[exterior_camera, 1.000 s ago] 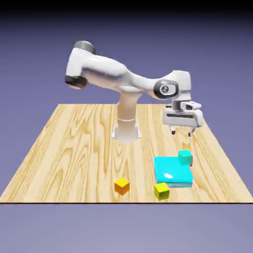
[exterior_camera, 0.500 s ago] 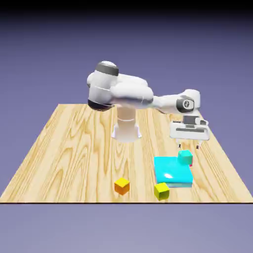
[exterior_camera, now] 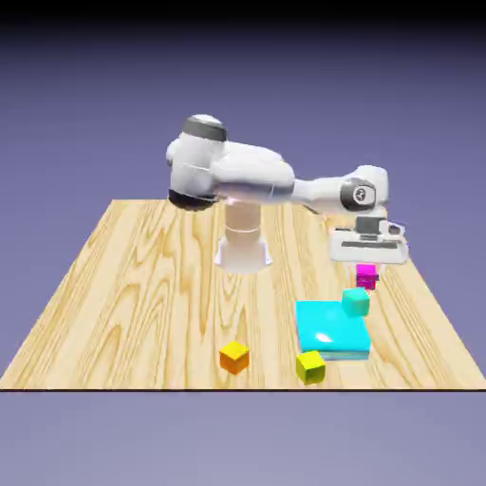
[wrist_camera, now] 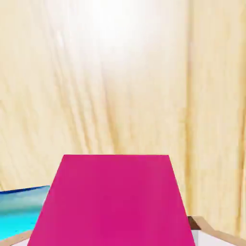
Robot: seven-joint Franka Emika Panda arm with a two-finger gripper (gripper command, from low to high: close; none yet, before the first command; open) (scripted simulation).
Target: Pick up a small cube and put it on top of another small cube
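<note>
A white robot arm (exterior_camera: pixel 252 176) holds a small magenta cube (exterior_camera: pixel 366 276) behind the cyan block (exterior_camera: pixel 327 327), on the side toward the robot's base (exterior_camera: pixel 243 249) and offset to the exterior view's right. The gripper (exterior_camera: pixel 367 277) is clamped on the cube, which fills the space between its fingertips in the hand view; a strip of the block shows at that view's lower left. The cube appears to hang above the wooden table (exterior_camera: pixel 114 304), though its exact clearance cannot be told.

A teal cube (exterior_camera: pixel 356 302) sits at the block's rear corner on the exterior view's right, near the held cube; whether it rests on the block or just behind it is unclear. The target, a small orange cube (exterior_camera: pixel 234 358), stands apart from the block, forward and to the exterior view's left. A yellow-green cube (exterior_camera: pixel 310 367) sits just in front of the block.

The step in hand appears to be the lift, with the stacking ahead. It calls for a steady grip and a straight rise well above the teal cube before any sideways travel, since a low path could knock it. The carry should then cross high over the block toward its front left, with the magenta cube level, squared and centred over the orange one before a gentle descent and release.
</note>
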